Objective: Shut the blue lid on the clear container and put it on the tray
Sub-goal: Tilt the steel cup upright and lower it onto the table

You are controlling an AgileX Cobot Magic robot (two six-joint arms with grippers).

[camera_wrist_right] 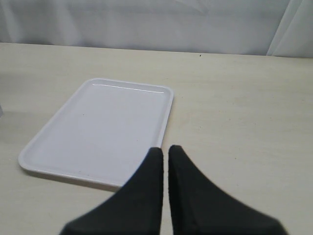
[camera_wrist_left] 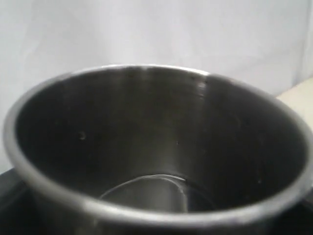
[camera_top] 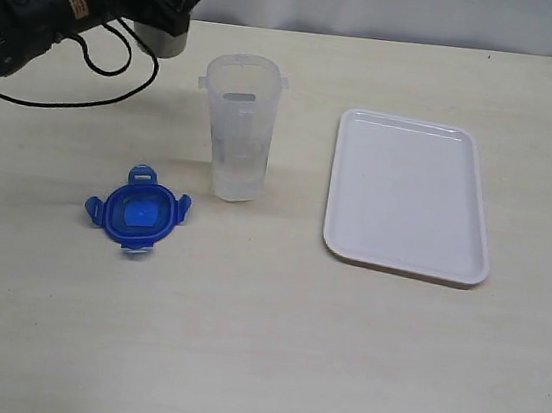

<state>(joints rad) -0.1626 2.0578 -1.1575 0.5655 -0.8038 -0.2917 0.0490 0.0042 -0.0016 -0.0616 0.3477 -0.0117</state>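
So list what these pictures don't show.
Left gripper: jaws cut off by the exterior view's top edge, hidden behind the metal cup in the left wrist view; grip unclear.
Blue lid: label too small, exterior view.
Right gripper: outside the exterior view.

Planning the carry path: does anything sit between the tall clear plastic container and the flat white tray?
Nothing visible does. Only bare tabletop lies between the tall clear plastic container and the flat white tray.

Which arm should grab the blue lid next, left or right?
Right, probably. The right tool hangs empty and shut near the tray, while the left tool is busy gripping a metal cup, though the blue lid lies nearer it.
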